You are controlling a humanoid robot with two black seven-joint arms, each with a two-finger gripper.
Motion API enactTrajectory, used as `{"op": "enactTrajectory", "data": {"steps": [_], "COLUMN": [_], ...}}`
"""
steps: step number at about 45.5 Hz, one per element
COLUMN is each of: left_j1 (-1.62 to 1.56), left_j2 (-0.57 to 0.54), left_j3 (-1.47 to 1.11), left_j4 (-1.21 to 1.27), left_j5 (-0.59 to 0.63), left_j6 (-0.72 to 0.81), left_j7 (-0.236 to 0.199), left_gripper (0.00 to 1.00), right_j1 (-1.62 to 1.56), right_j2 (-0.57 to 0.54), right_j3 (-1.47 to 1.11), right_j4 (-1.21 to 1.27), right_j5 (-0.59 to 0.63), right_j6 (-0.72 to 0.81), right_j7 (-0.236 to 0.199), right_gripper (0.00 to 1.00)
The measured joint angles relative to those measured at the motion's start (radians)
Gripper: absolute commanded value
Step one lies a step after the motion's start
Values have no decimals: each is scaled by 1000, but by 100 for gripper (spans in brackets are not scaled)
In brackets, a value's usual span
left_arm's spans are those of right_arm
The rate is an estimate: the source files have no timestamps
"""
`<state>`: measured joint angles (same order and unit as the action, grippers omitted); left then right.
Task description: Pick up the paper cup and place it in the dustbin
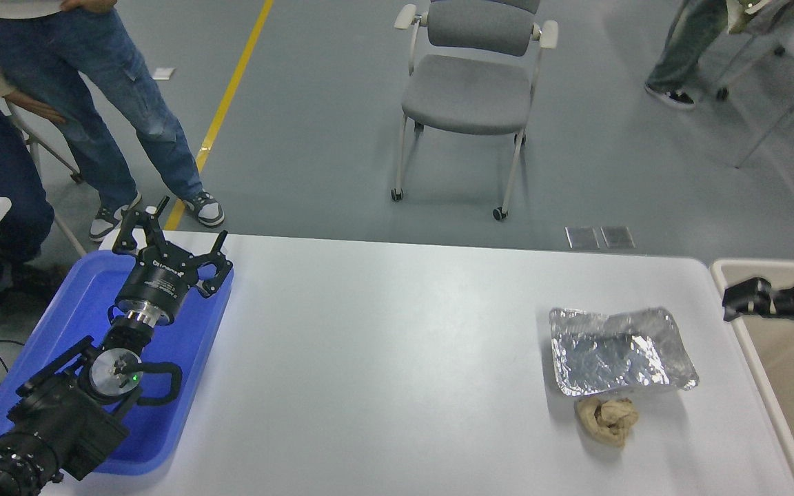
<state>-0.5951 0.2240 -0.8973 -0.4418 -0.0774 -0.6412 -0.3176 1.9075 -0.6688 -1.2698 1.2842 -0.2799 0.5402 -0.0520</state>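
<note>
No paper cup shows anywhere on the worktop (397, 358) or in the visible part of the dustbin (733, 324), so the bearing from tool to cup, the one thing the coming move would turn on, cannot be read here, and neither can the cup's long axis. What can be said is where each arm stands. The right tool (748, 297) comes in from the right edge, hanging over the dustbin's left rim at the worktop's right end, its dark tip pointing left toward the worktop; only that tip and a short run of arm are in view, and I cannot tell whether it is wide or narrow, or whether it carries anything. The dustbin itself sits at the right edge, just beside the worktop's end. Near it lie a crinkled foil tray (621, 351) and, touching the tray's near edge, a crumpled tan paper wad (607, 420); neither is the cup. The left tool (169, 248) is parked well apart at the far left, over the far end of a blue tray (52, 331), fingers spread wide and holding nothing. Of the two, the right arm is plainly the nearer to the dustbin. People stand beyond the worktop's far left corner.
</note>
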Motion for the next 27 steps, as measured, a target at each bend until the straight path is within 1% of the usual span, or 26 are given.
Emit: {"op": "enactTrajectory", "data": {"steps": [4,10,15,27], "left_j1": [0,1,1,2], "left_j2": [0,0,0,0], "left_j3": [1,1,1,1], "left_j4": [0,0,0,0], "left_j5": [0,1,1,1], "left_j6": [0,0,0,0], "left_j7": [0,0,0,0], "left_gripper": [100,100,100,100], "right_j1": [78,173,236,372], "right_j2": [38,83,127,278], "right_j3": [-28,-47,-53,-49], "right_j4": [20,49,78,153], "right_j5": [-1,-2,-2,4], "right_j6": [85,160,193,231], "right_j7": [0,0,0,2], "right_gripper": [100,100,100,100]}}
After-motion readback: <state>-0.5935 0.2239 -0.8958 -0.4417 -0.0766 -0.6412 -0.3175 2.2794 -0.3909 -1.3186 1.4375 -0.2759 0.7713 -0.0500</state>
